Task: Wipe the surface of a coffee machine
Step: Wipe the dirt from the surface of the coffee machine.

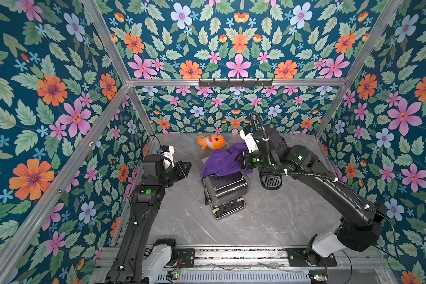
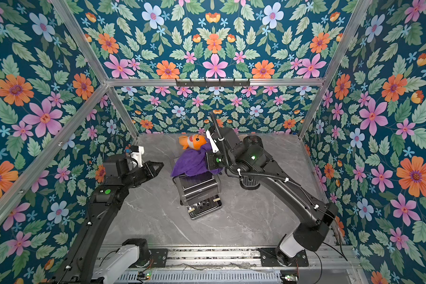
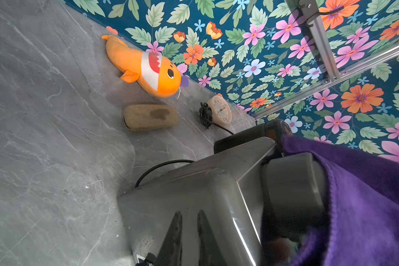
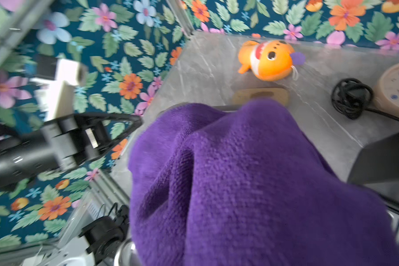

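1. Along the near edge, we see both arm bases bolted to a metal rail point(image 1: 231, 253). The left arm climbs beside the left wall. The right arm reaches from the near right corner diagonally towards the middle.
2. Beyond the rail, a broad stretch of the grey table point(image 1: 268, 221) lies open up to the coffee machine point(image 1: 225, 190).
3. The coffee machine stands mid-table, turned slightly, well apart from both side walls. We find a strip of lettering on its front band, too small to read.
4. The left gripper point(image 1: 188, 167) hovers to the left of the machine and apart from it. Its wrist is bent inward, and its fingers are pinched to a point on nothing.
5. The purple cloth point(image 1: 223, 161) drapes over the rear top of the machine. The right gripper point(image 1: 242, 160) is buried in its folds, clenched on the cloth, with the forearm angled down from the right.
6. A black round grated piece point(image 1: 271, 182) sits under the right forearm, just beside the machine.
7. Farther back lie a tan case point(image 3: 151, 117), a coiled black cord point(image 3: 205, 114) and a small clock point(image 3: 219, 111) whose numerals we cannot read.
8. The orange plush fish point(image 1: 210, 142) rests near the far wall, leaving only a narrow strip of room behind the machine.
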You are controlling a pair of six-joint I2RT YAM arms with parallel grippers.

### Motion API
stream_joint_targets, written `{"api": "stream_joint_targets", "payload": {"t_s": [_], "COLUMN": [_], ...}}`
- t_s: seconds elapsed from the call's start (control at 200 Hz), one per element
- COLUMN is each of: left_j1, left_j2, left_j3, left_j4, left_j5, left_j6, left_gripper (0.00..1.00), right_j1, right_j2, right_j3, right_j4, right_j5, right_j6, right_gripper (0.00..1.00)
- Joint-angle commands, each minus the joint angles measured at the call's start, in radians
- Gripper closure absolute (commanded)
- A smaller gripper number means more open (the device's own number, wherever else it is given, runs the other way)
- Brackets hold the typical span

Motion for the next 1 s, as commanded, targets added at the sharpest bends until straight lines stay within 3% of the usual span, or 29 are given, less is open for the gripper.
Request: {"api": "stream_joint_targets", "payload": {"t_s": [0.0, 0.205, 0.38, 0.575, 0.7, 0.995], "left_j1": [0.001, 0.001, 0.001, 0.001, 0.001, 0.001], "left_j2": [0.007, 0.007, 0.001, 0.001, 0.006, 0.017], "left_j3": [0.008, 0.011, 0.019, 0.030, 0.036, 0.068], "left_j4": [0.029, 0.033, 0.024, 0.012, 0.003, -0.018], "left_j5": [0.010, 0.011, 0.001, -0.007, -0.015, -0.028], "left_j6": [0.005, -0.001, 0.001, 0.005, 0.017, 0.035], "left_gripper": [0.85, 0.85, 0.85, 0.85, 0.85, 0.85], "right_j1": [0.041, 0.123, 0.206, 0.218, 0.218, 0.184], "right_j2": [-0.028, 0.002, 0.107, 0.201, 0.140, -0.166], "right_j3": [-0.023, 0.007, 0.124, 0.190, 0.110, -0.189], "right_j4": [0.070, 0.085, 0.074, -0.027, -0.040, 0.052], "right_j5": [-0.020, -0.065, -0.123, -0.141, -0.090, 0.033], "right_j6": [-0.040, -0.068, -0.104, -0.120, -0.111, -0.075], "right_gripper": [1.00, 1.00, 1.00, 1.00, 1.00, 1.00]}}
